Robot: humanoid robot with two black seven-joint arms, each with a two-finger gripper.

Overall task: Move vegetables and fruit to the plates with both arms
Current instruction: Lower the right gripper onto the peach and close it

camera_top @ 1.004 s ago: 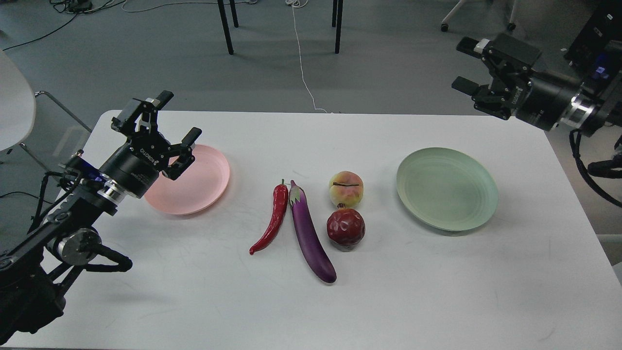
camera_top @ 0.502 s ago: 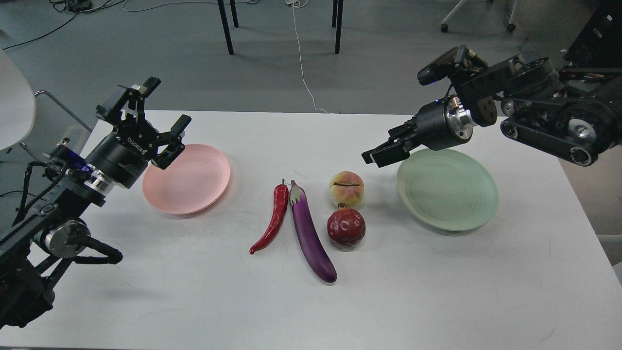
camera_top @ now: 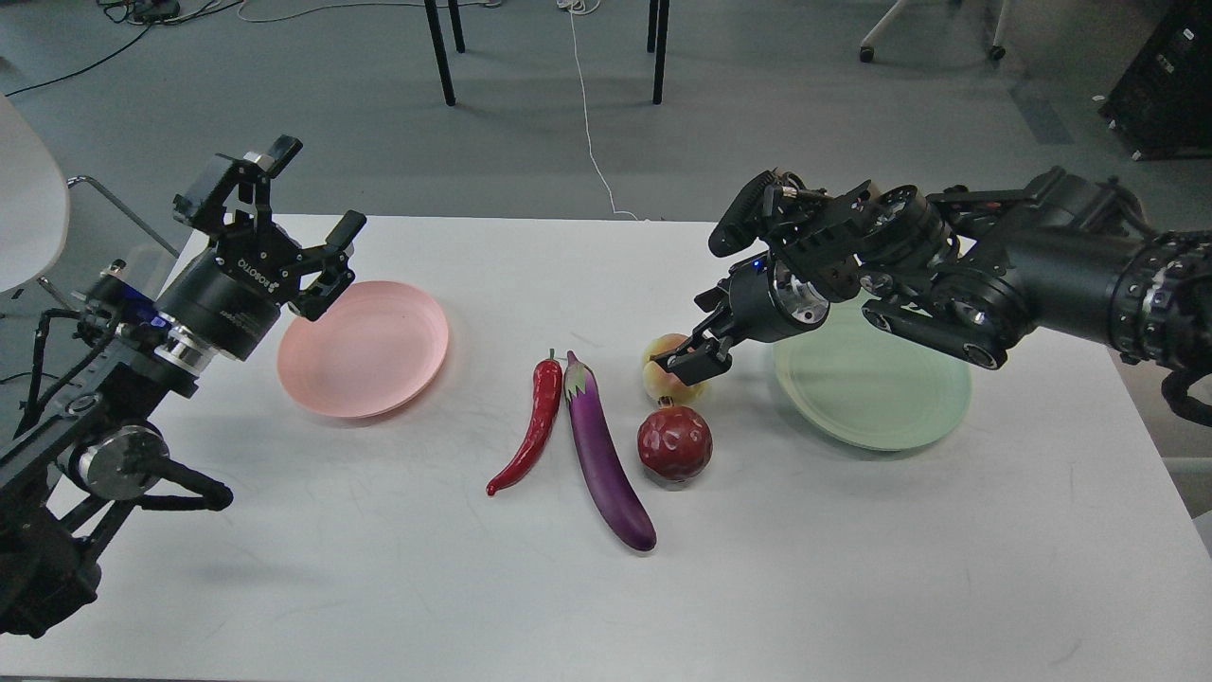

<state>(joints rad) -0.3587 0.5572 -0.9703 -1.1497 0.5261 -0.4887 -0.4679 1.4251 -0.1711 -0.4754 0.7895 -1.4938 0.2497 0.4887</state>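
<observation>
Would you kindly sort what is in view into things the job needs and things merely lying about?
Job: peach, pomegranate, eggplant, chili pepper, pink plate, green plate, left gripper, right gripper.
Lying about: floor cable, chair legs.

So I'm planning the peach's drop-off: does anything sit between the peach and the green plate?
Nothing visible on the table does. The peach lies just left of the green plate, with bare tabletop between. Only the right tool and its arm hang over that stretch. The pomegranate sits nearer the camera, off that line.
</observation>
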